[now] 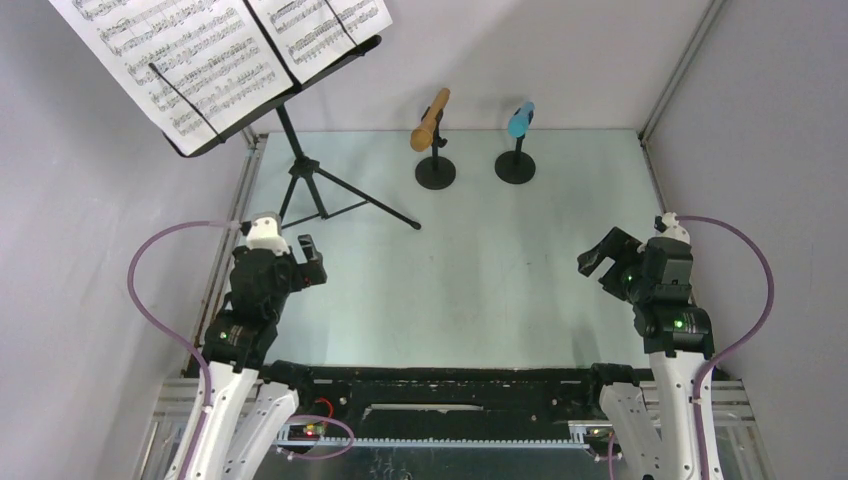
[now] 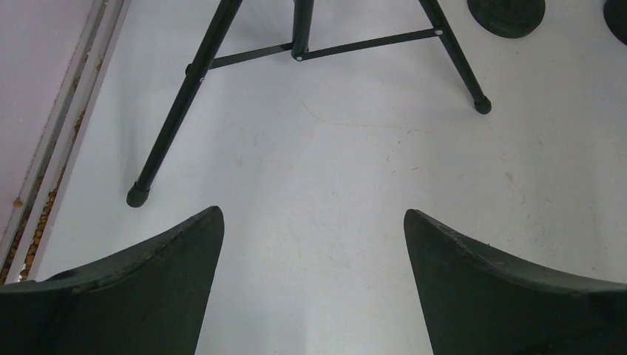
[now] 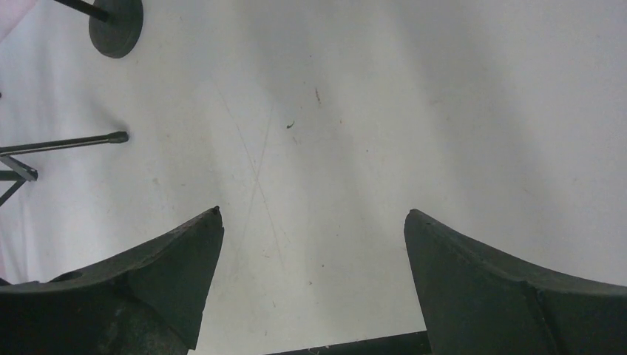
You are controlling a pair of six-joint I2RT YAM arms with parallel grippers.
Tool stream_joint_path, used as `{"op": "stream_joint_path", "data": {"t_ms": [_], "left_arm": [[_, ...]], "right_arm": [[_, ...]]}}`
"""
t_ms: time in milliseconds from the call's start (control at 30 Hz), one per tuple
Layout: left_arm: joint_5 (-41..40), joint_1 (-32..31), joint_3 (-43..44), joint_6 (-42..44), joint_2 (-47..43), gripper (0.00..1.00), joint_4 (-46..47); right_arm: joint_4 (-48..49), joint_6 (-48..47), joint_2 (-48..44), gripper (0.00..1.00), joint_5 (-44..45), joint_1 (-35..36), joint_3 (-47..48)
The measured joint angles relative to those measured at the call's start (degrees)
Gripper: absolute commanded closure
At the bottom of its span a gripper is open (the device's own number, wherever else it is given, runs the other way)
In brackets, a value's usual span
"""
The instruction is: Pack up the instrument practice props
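Pale table [image 1: 480, 290]: nothing seen packed. Rack [image 1: 300, 170] with pages [image 1: 200, 60] set far left, tan mic [image 1: 431, 119] and blue mic [image 1: 520, 119] clipped in holders [image 1: 435, 172] at back. Left gripper [image 2: 310, 222], right gripper [image 3: 310, 218] spread, nothing held

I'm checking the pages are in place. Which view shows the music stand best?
Top view: most of the music stand, pages on its desk. Left wrist view shows only its legs; right wrist view, just one foot at the left edge.
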Motion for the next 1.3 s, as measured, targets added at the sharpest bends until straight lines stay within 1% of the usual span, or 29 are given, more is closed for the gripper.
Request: {"op": "stream_joint_path", "data": {"t_ms": [267,433,567,767,900,1000,1133,1233,1300], "left_arm": [[-0.3,0.0,1.0,0.0,-1.0,0.0,-0.6],[-5.2,0.0,3.7,-2.5,0.2,0.0,-2.3],[-9.1,0.0,4.0,-5.6,0.2,0.0,-3.9],[-8.9,0.0,4.1,-6.5,-1.0,0.0,-5.1],[-9.2,0.0,4.7,-6.5,-1.5,0.0,-5.9],[-8.8,0.0,5.0,-6.5,-1.4,0.0,-6.7],[-6.7,0.0,5.0,-6.1,-1.4,0.0,-7.5],[-5.5,0.0,5.0,-6.0,-1.4,0.0,-7.8],[-5.4,0.0,5.0,-6.0,-1.4,0.0,-8.2]], "right_arm": [[-0.6,2.2,0.5,0.0,0.4,-0.1,1.9],[0.1,3.5,0.9,0.0,-0.3,-0.6,3.1],[1.2,4.5,4.6,0.0,-5.7,-1.6,3.8],[6.0,5.0,11.3,0.0,-16.1,-3.3,5.5],[10.0,6.2,13.7,0.0,-19.4,-3.5,6.6],[12.0,7.0,17.8,0.0,-20.2,-3.2,11.0],[14.0,7.0,22.7,0.0,-17.4,0.4,17.2],[14.3,6.6,26.0,0.0,-13.7,6.2,21.9],[14.8,5.9,28.7,0.0,-10.8,11.8,25.3]]}}
